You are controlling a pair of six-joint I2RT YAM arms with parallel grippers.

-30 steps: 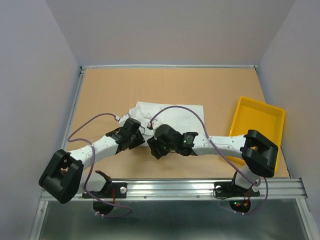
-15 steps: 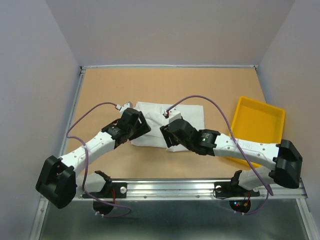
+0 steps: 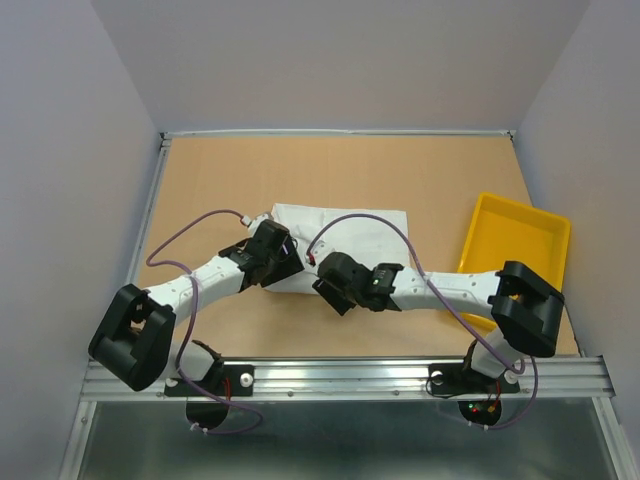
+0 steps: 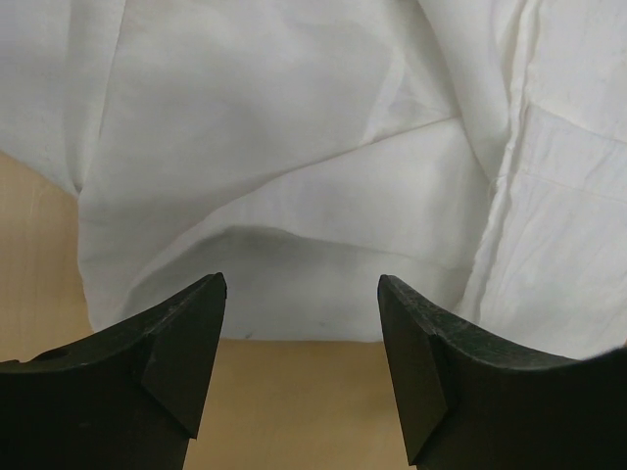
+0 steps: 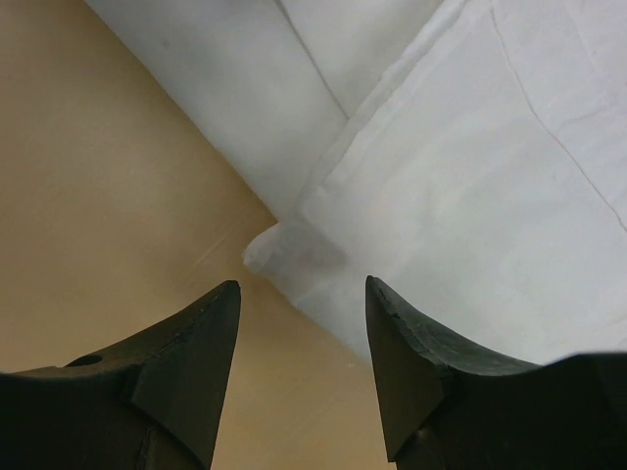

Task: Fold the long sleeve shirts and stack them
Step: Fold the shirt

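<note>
White shirt, folded to a rough rectangle, lies mid-table just beyond both sets of fingertips. The left gripper has its fingers spread wide with nothing between them. Bare wooden table shows in the gap. The shirt's near hem runs across just past the tips, and its corner ends beyond the finger on the left of that wrist view.

The right gripper is likewise spread and empty. A small rounded fold corner of the cloth sits just ahead of its gap. From there the fabric spreads away past the finger on the right of that view, with open board on the other finger's side.

Beyond the shirt, bare board runs to the table's far edge, and broad bare strips lie outward of each gripper. A yellow tray sits well apart, out past the right fingers at the table's right edge.

From above, both wrists cover the fingers and the shirt's near edge. Collar and sleeves cannot be made out, nor whether one garment or several lie there. The tray's near corner is hidden behind the right arm.
</note>
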